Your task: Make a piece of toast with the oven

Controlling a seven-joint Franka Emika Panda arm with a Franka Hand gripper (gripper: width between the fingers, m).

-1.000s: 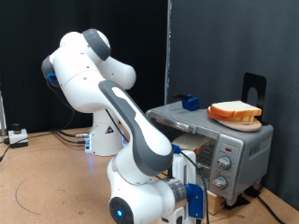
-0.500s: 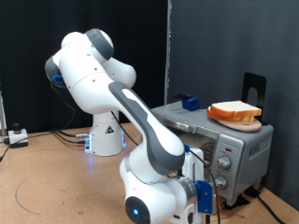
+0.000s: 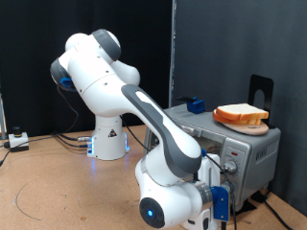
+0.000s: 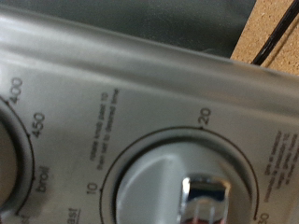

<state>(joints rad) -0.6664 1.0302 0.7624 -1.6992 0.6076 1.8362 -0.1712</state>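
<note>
In the exterior view we saw the white arm [image 3: 115,91] bent low in front of the oven [image 3: 223,153], which sat on the wooden surface [image 3: 48,192] at that view's right. The wrist and its jaws [image 3: 226,169] were pressed up close to the right-hand panel of the oven, level with the knobs [image 3: 228,183], and the bulk of the forearm hid most of the glass door from us. Only a strip of the door and the panel showed past the arm.

On the roof of the oven lay a pile of bread slices [image 3: 240,116], pale on top with an orange-brown crust. A small blue object [image 3: 197,104] stood further back on the roof, towards the exterior view's left, and a black bracket [image 3: 261,91] rose behind the bread. We could not find a single loose slice outside the oven, and the inside of the oven was hidden, but earlier we could see a slice of bread lying in there behind the glass door.

The wrist view was filled by the silver panel. A round timer dial [image 4: 182,182] with a shiny chrome grip sat right before the camera, with the numbers 10 and 20 printed round its rim. The edge of a second dial [image 4: 11,149] marked 400, 450 and "broil" showed beside it. No fingers appeared in that view, and we could not tell how wide the jaws stood or whether they gripped the dial.
</note>
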